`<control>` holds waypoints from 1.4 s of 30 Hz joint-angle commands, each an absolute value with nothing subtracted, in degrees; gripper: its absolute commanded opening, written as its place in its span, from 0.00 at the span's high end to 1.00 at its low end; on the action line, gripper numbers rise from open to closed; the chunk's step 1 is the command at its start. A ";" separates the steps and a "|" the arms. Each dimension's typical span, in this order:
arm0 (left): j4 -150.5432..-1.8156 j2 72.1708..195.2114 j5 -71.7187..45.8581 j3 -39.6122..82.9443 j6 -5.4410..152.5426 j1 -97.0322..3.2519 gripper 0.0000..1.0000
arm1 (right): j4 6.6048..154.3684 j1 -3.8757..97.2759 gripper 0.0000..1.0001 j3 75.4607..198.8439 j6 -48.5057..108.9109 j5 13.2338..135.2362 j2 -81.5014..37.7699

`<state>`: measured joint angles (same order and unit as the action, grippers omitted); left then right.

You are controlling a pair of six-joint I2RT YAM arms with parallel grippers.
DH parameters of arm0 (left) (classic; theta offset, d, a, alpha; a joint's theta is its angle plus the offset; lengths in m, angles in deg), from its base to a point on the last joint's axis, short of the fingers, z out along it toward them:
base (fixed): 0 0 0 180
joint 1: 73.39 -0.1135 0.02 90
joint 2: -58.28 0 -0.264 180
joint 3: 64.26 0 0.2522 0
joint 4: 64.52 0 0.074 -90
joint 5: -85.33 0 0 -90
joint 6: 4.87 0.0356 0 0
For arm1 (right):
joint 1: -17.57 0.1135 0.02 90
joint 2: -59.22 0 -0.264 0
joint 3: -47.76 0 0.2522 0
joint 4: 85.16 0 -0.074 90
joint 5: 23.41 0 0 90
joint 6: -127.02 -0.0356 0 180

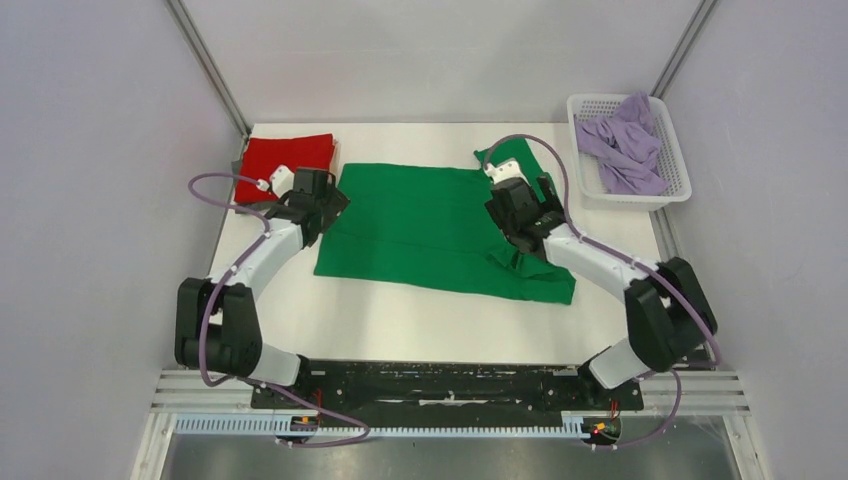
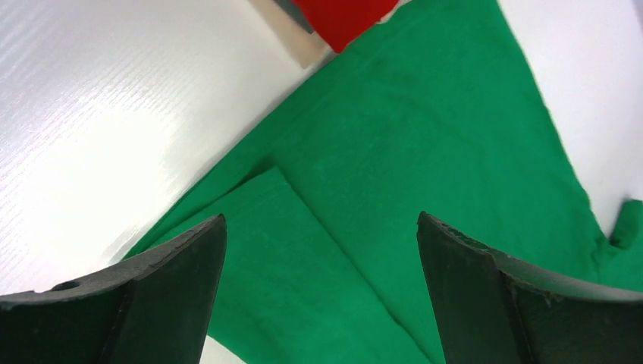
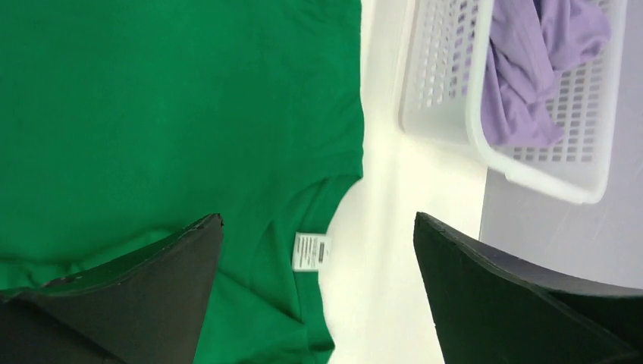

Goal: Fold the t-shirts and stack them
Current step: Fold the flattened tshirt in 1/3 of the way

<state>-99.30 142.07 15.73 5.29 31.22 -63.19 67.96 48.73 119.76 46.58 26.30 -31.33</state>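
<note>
A: Lying where, the green t-shirt [image 1: 430,225]?
B: Flat mid-table. Its left edge sits under the left gripper [image 2: 322,250], jaws spread, empty; the right gripper [image 3: 318,224] hangs over the collar, equally spread. A lavender t-shirt [image 1: 625,150] fills the basket [image 1: 680,190].

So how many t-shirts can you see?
3: a green t-shirt spread mid-table, a folded red t-shirt at the far left, a lavender t-shirt bunched in the white mesh basket. More may hide beneath the red one.
</note>
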 commanded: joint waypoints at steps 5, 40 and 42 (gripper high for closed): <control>-96.92 138.11 4.51 2.15 37.02 -62.40 0.00 | 70.90 48.75 0.02 105.34 39.05 63.57 -8.25; -93.58 152.13 -0.82 -0.40 41.61 -58.98 0.00 | 71.66 42.98 0.02 116.22 38.72 54.23 -35.22; -94.47 151.79 0.04 -0.30 41.84 -58.99 0.00 | 72.83 41.88 0.02 118.56 39.00 55.01 -36.32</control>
